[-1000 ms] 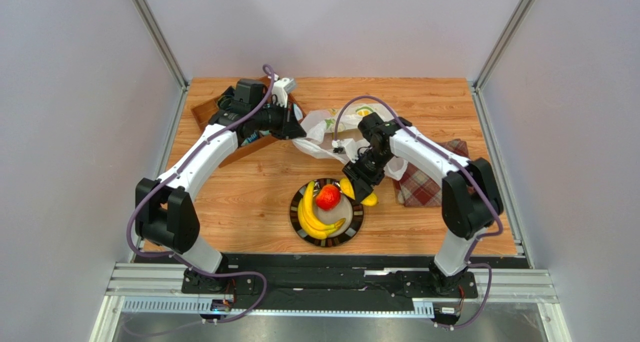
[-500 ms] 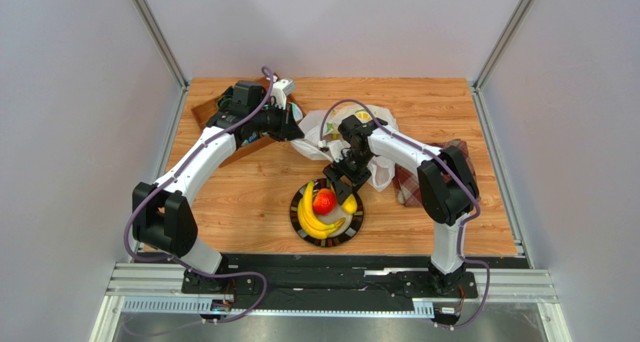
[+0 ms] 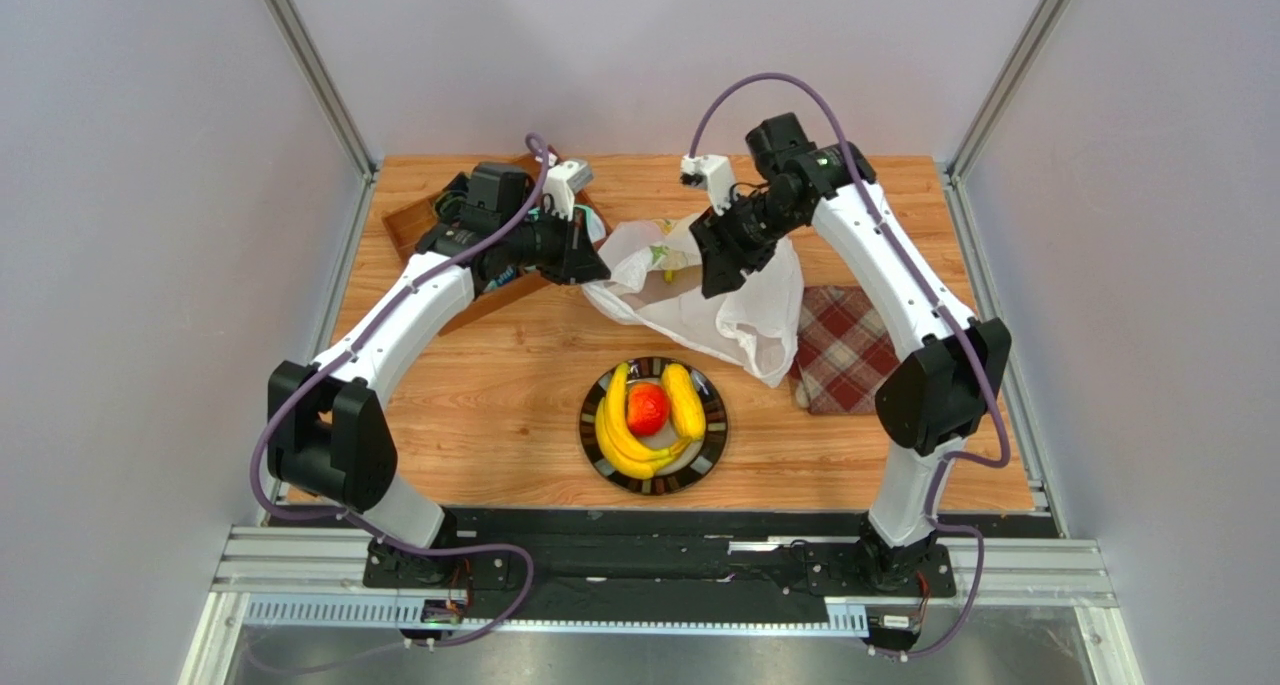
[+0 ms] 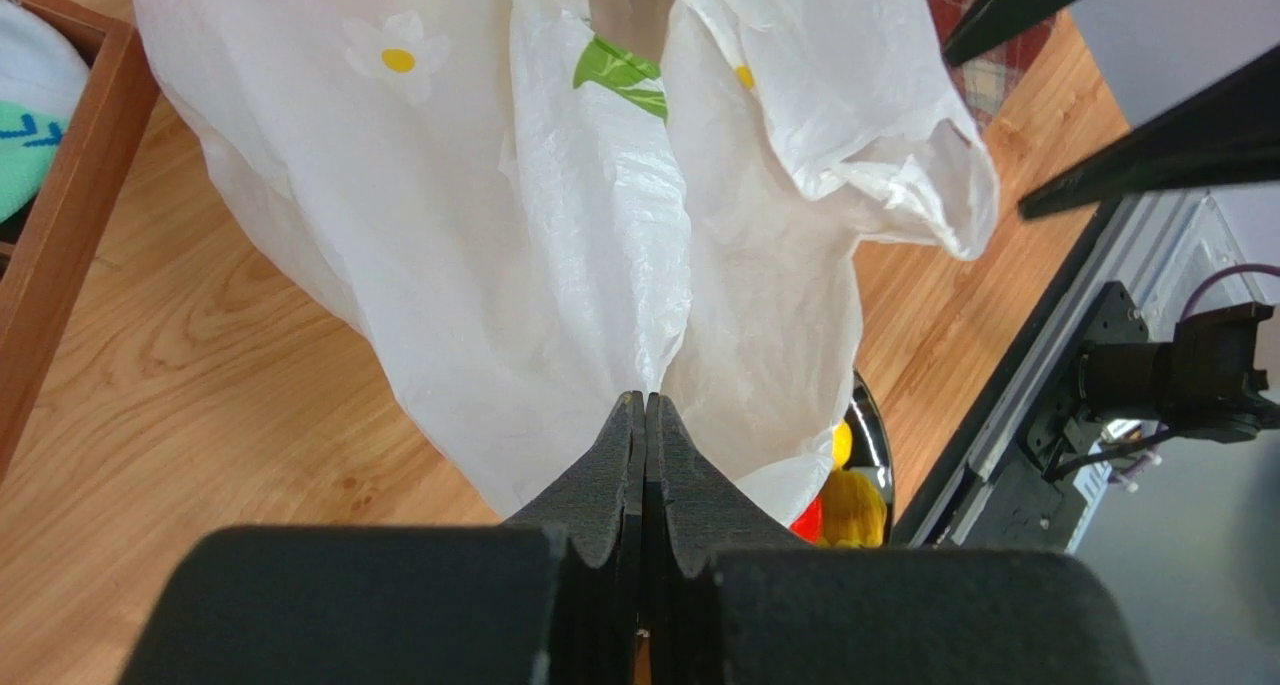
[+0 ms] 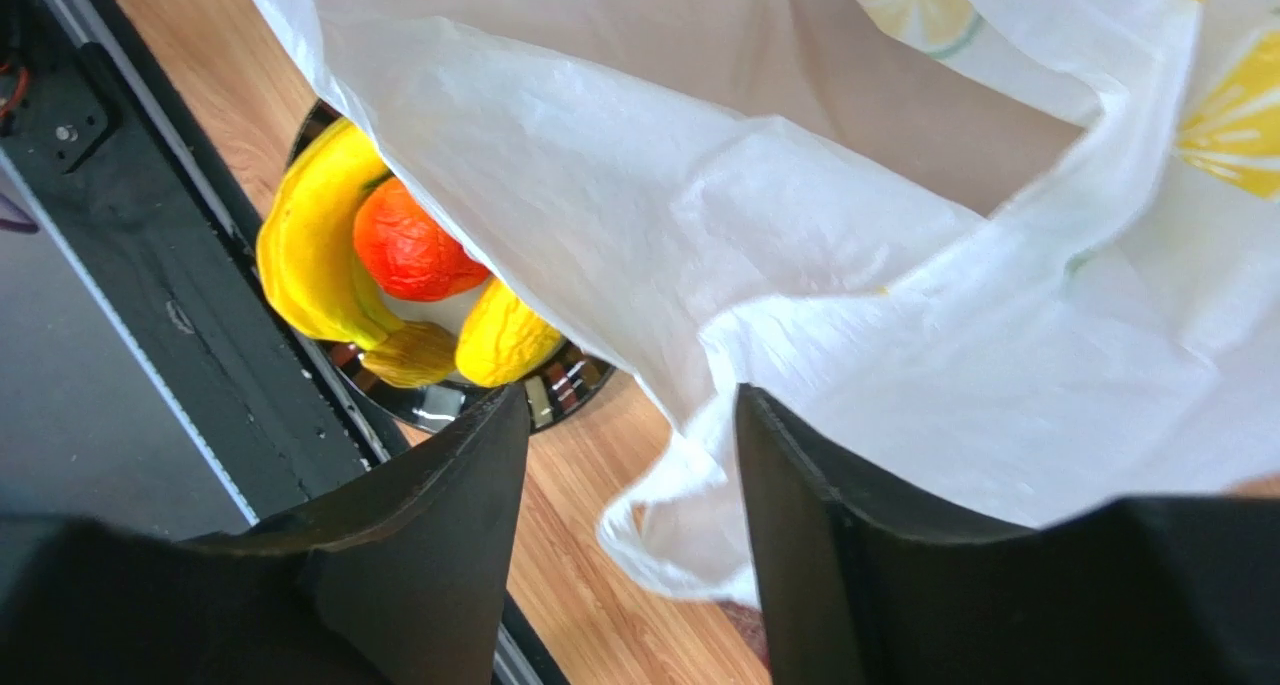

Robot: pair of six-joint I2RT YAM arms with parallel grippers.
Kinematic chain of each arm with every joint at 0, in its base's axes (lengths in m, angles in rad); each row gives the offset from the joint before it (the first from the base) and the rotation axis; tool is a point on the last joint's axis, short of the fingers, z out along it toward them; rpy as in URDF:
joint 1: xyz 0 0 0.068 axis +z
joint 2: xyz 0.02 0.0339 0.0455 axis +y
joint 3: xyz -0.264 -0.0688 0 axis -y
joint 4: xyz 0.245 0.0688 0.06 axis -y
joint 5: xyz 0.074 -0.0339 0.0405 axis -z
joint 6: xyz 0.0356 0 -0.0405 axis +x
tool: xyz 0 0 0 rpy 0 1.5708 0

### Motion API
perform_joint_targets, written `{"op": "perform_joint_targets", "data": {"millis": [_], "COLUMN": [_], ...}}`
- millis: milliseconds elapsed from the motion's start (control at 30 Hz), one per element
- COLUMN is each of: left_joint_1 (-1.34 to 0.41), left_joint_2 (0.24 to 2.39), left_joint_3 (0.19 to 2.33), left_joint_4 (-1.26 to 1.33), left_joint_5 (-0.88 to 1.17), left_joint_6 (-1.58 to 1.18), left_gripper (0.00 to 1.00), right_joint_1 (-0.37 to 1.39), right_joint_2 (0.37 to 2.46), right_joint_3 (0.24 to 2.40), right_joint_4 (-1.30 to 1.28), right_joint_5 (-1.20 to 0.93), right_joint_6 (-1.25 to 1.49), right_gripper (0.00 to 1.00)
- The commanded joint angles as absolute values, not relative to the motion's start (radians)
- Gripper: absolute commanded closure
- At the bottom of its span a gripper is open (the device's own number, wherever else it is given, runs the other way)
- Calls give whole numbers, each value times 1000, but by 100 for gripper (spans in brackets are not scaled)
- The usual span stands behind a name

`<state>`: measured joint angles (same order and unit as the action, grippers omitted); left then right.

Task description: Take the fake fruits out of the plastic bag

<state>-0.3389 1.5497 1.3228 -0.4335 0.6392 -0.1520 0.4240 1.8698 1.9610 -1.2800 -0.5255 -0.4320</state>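
The white plastic bag (image 3: 718, 307) lies crumpled at the table's middle back. My left gripper (image 3: 595, 261) is shut on its left edge, and the wrist view shows the fingertips (image 4: 645, 403) pinching the film (image 4: 601, 235). My right gripper (image 3: 706, 270) is open and empty, held above the bag's top (image 5: 902, 235). A dark plate (image 3: 711, 448) at the front holds yellow bananas (image 3: 619, 430), a red fruit (image 3: 648, 409) and a yellow fruit (image 3: 685, 400). These also show in the right wrist view, the red fruit (image 5: 409, 246) among them. No green or orange fruit is in view.
A wooden tray (image 3: 409, 229) sits at the back left under my left arm. A red plaid cloth (image 3: 842, 349) lies right of the bag. Grey walls close in the table on three sides.
My right gripper let go of the yellow fruit on the plate, then rose and moved back over the bag. The left gripper kept its hold and barely moved.
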Motion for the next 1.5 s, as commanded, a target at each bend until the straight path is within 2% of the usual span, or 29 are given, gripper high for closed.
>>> {"op": "perform_joint_targets", "data": {"millis": [0, 167, 333, 433, 600, 800, 1033, 1233, 1467], "left_joint_1": [-342, -342, -341, -341, -341, -344, -397, -410, -410], "left_joint_2": [1552, 1558, 1621, 1620, 1594, 1520, 1499, 1523, 1569], "left_joint_3": [1359, 1385, 1474, 1493, 1486, 1373, 1249, 1265, 1318], "left_joint_4": [-406, -423, -468, -446, -445, -448, -445, -446, -431], "left_joint_5": [683, 706, 761, 781, 827, 890, 902, 899, 903], "left_joint_6": [-160, -155, -163, -179, -215, -229, -224, -229, -244], "left_gripper": [100, 100, 100, 100, 100, 100, 100, 100, 100], "right_joint_1": [430, 457, 499, 503, 479, 437, 443, 479, 469], "right_joint_2": [1877, 1970, 2046, 2150, 2293, 2321, 2318, 2404, 2390], "right_joint_3": [1951, 1977, 1977, 2080, 2206, 2183, 2184, 2304, 2251], "right_joint_4": [-1209, -1118, -961, -971, -973, -943, -899, -951, -973], "right_joint_5": [-512, -557, -396, -295, -187, -120, -225, -221, -216], "right_joint_6": [-460, -468, -420, -393, -325, -311, -216, -216, -219], "right_gripper": [46, 60, 65, 65, 59, 52, 22, 21, 22]}}
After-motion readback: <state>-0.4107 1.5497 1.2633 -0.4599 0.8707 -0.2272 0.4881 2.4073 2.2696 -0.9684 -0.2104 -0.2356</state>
